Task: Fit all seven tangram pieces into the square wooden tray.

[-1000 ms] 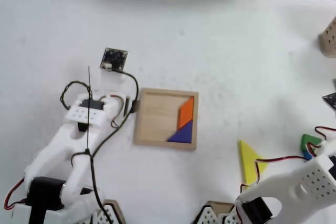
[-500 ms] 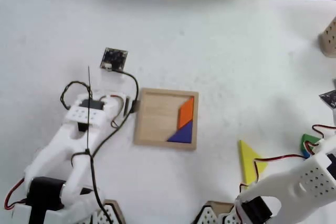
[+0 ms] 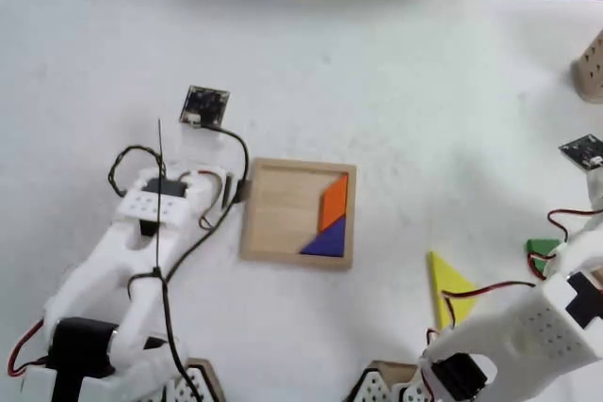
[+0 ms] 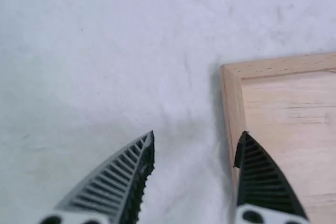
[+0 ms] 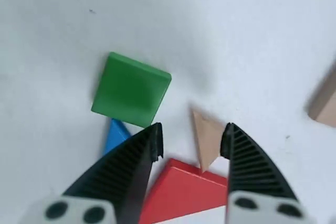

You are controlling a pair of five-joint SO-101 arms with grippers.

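Right tool, wide and empty, swung toward 12 o'clock, now over tan triangle beside green square; probably picking next piece for tray

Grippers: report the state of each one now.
Left gripper: open, holding nothing, at the wooden tray corner.
Right gripper: open, holding nothing, above the tan triangle.

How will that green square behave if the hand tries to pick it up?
The green square looks like a rigid flat slab, so it probably won't bend or roll. It lies flat on the table, so pinching its thin edges may be fiddly; it could slide instead. Its smooth face suggests it may slip in the right hand.
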